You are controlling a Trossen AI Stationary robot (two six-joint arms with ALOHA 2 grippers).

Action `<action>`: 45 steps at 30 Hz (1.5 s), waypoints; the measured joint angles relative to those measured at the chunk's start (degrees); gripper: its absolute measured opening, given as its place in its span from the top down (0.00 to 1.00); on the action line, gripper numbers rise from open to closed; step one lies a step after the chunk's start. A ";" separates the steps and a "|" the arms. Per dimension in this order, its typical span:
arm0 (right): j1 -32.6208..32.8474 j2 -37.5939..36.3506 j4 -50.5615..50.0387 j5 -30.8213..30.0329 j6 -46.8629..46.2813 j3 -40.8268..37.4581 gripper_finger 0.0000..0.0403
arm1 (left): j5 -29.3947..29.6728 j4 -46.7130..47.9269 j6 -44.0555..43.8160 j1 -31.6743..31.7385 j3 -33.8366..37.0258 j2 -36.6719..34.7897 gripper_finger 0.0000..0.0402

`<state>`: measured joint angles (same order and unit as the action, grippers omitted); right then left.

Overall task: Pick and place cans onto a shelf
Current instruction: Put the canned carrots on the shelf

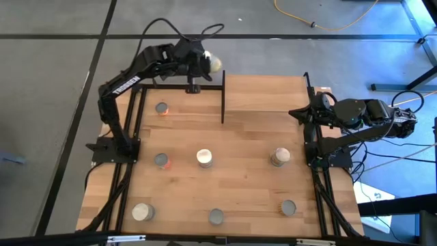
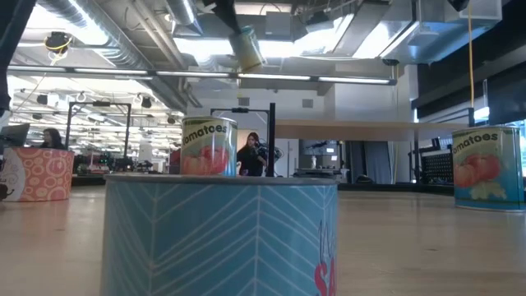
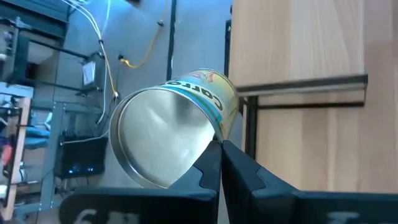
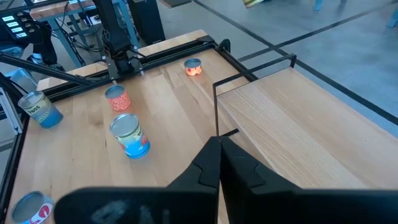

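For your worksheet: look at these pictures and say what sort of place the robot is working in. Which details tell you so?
Probably a large open-plan lab or workshop, not a home. Exposed ducts and strip lights run across a high ceiling, people sit at desks in the background, and cables trail over the bare grey floor around the wooden table.

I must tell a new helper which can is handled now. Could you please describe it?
Find the light-wood shelf at the table's far edge. Beside its left end, the left gripper holds a silvery tin can with a yellow-and-blue label. It alone is lifted and tilted; the others stand on the tabletop.
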<state>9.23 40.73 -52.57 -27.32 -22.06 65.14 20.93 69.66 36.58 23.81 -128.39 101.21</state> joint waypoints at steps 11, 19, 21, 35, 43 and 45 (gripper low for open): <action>0.00 0.00 -0.01 -0.04 0.17 0.00 0.98 | -6.17 -6.80 4.50 -1.50 -6.15 9.61 1.00; 0.00 0.00 -0.03 -0.04 0.24 0.00 0.98 | -9.08 -5.50 4.55 -1.70 -6.02 15.26 1.00; 0.00 0.00 -0.03 -0.04 0.24 0.00 0.98 | -9.20 -5.00 4.55 -1.70 -6.04 15.78 1.00; 0.00 0.00 -0.05 -0.06 0.26 0.00 0.98 | -13.99 0.42 4.72 -2.65 -6.11 18.04 1.00; 0.00 0.00 -0.05 -0.06 0.26 0.00 0.98 | -14.67 2.03 4.44 -2.90 -6.02 18.87 1.00; 0.00 -0.01 -0.05 -0.06 0.26 0.00 0.98 | -14.89 1.85 4.44 -2.86 -6.04 18.87 1.00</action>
<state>9.23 40.72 -52.62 -27.38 -21.80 65.14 6.04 71.51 41.01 20.95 -134.43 120.07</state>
